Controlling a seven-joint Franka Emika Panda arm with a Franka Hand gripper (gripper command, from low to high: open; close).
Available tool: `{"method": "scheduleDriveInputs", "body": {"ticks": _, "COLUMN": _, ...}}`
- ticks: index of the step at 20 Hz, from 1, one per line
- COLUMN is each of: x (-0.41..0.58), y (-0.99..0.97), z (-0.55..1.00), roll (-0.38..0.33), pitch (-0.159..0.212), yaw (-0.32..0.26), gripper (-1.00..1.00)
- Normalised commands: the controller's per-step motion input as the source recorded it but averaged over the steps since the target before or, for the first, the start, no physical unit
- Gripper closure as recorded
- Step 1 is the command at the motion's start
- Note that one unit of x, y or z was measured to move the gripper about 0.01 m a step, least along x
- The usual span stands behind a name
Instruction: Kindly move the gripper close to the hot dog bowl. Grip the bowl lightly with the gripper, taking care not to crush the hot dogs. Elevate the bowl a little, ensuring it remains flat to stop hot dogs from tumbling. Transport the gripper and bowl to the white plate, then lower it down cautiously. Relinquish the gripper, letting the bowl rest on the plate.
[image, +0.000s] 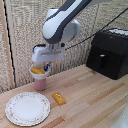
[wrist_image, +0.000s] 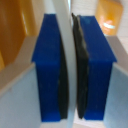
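up close, blue fingers (wrist_image: 50, 70) of the gripper (image: 45, 65) pressed near together, clamped on a thin white edge, seemingly the rim of the hot dog bowl (image: 39, 71), with dark pads squeezed against it on both sides. seen from the exterior view, held in the air above the wooden table (image: 90, 100), bowl gripped at its 3 o'clock side, orange-yellow hot dogs (image: 37, 70) showing over the rim. hanging directly over, or perhaps seated on, a pink cup (image: 39, 83); contact between the two impossible to judge. lying flat at the cup's 7 o'clock, the white plate (image: 28, 108) with its faintly patterned rim, bare of the bowl. resting on the wood at the plate's 2 o'clock, just beside it, a yellow-orange block (image: 59, 98). parked well apart at the table's 2 o'clock, a black appliance (image: 108, 54) with a cable rising behind it. looming over all, the bulky white and grey arm (image: 60, 25).
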Motion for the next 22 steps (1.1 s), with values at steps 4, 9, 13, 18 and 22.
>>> {"method": "scheduleDriveInputs", "body": {"ticks": 4, "x": 0.166, "y": 0.64, "z": -0.38, "roll": -0.077, "pitch": 0.015, "yaw": 0.061, "gripper": 1.0}}
{"method": "scheduleDriveInputs", "body": {"ticks": 9, "x": 0.15, "y": 0.45, "z": -0.43, "roll": -0.086, "pitch": 0.001, "yaw": 0.075, "gripper": 1.0}}
{"method": "scheduleDriveInputs", "body": {"ticks": 13, "x": 0.135, "y": 0.41, "z": -0.41, "roll": -0.077, "pitch": 0.0, "yaw": 0.073, "gripper": 1.0}}
{"method": "scheduleDriveInputs", "body": {"ticks": 18, "x": 0.073, "y": 0.38, "z": -0.34, "roll": -0.067, "pitch": 0.0, "yaw": 0.068, "gripper": 1.0}}
{"method": "scheduleDriveInputs", "body": {"ticks": 22, "x": 0.102, "y": 0.15, "z": -0.14, "roll": -0.022, "pitch": 0.0, "yaw": 0.068, "gripper": -1.0}}
